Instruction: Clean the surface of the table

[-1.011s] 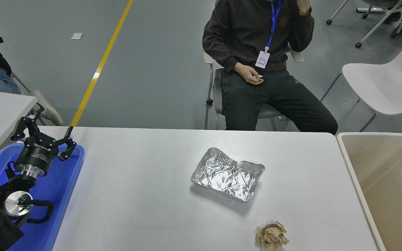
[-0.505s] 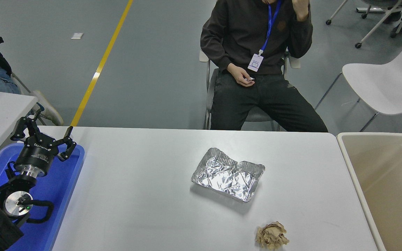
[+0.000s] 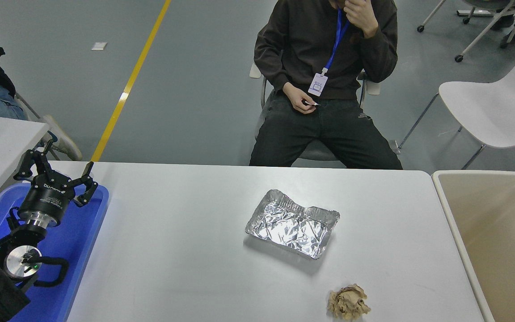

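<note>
Crumpled brown paper ball (image 3: 348, 302): nearest, at the front edge, far right of the left gripper, alone on the white.
Left gripper (image 3: 56, 169): black, parked at lower left over a blue plastic tray (image 3: 81, 237); fingers spread wide, holding nothing.
Crinkled silver foil tray (image 3: 292, 222): rectangular, shallow, dented rim; mid-table, well to the right of the gripper, just beyond the paper ball and apart from it.
Table surface (image 3: 181, 250): wide matte white tabletop, stretching rightward from the blue tray.
Beige plastic bin (image 3: 494, 241): against the table's right end, farthest from the gripper.
Person (image 3: 324, 85): seated beyond the far edge, dark clothes, blue lanyard.
White chair (image 3: 494, 109): far right, behind the bin.
</note>
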`<state>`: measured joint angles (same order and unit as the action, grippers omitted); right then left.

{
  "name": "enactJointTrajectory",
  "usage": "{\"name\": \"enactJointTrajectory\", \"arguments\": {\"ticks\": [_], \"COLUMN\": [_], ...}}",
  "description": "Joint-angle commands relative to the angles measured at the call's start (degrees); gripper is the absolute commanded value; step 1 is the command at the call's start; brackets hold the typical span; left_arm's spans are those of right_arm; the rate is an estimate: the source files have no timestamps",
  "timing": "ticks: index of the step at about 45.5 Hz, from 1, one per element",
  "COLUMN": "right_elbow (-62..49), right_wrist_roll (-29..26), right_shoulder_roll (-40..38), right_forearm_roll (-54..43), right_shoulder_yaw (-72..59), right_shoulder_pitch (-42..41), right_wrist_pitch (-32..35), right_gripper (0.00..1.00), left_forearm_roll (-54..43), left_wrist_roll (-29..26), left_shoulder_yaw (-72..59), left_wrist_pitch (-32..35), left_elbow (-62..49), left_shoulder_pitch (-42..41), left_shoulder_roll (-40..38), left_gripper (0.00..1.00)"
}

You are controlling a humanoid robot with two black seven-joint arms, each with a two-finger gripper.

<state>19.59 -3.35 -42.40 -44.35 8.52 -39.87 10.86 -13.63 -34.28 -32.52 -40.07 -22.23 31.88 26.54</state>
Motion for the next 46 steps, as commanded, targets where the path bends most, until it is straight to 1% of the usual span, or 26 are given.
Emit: {"name": "enactJointTrajectory", "arguments": {"ticks": [1, 15, 24, 38, 39, 42, 43, 45, 46], "right_elbow": [-4.73, -5.26, -10.8, -11.33, -11.42, -11.24, -11.15, -11.15, -11.15], "right_wrist_roll": [0.62, 0.54, 0.54, 0.54, 0.54, 0.54, 0.54, 0.54, 0.54], "right_shoulder_roll": [5.22, 8.56, 12.34, 12.7, 12.7, 12.87, 13.05, 13.14, 13.14], "right_forearm_roll": [0.41, 0.67, 0.76, 0.85, 0.85, 0.93, 0.93, 0.93, 0.93], "right_shoulder_yaw": [-0.09, -0.35, -0.35, -0.17, -0.17, -0.09, -0.09, -0.17, -0.09], "right_shoulder_pitch": [2.25, 2.78, 2.78, 2.78, 2.69, 2.69, 2.69, 2.6, 2.51], "right_wrist_pitch": [-2.87, -6.29, -7.52, -8.05, -8.23, -10.24, -10.95, -12.27, -12.53], "right_gripper": [0.0, 0.0, 0.0, 0.0, 0.12, 0.41, 0.52, 0.79, 0.88], "left_forearm_roll": [0.0, 0.0, 0.0, 0.0, 0.0, 0.0, 0.0, 0.0, 0.0], "left_wrist_roll": [0.0, 0.0, 0.0, 0.0, 0.0, 0.0, 0.0, 0.0, 0.0], "left_shoulder_yaw": [0.0, 0.0, 0.0, 0.0, 0.0, 0.0, 0.0, 0.0, 0.0], "left_wrist_pitch": [0.0, 0.0, 0.0, 0.0, 0.0, 0.0, 0.0, 0.0, 0.0], "left_elbow": [-0.01, -0.01, -0.01, -0.01, -0.01, -0.01, -0.01, -0.01, -0.01], "left_shoulder_pitch": [0.03, -0.06, 0.03, -0.06, -0.06, -0.06, 0.03, -0.06, 0.03], "left_shoulder_roll": [0.0, 0.0, 0.0, 0.0, 0.0, 0.0, 0.0, 0.0, 0.0], "left_gripper": [1.0, 1.0, 1.0, 1.0, 1.0, 1.0, 1.0, 1.0, 1.0]}}
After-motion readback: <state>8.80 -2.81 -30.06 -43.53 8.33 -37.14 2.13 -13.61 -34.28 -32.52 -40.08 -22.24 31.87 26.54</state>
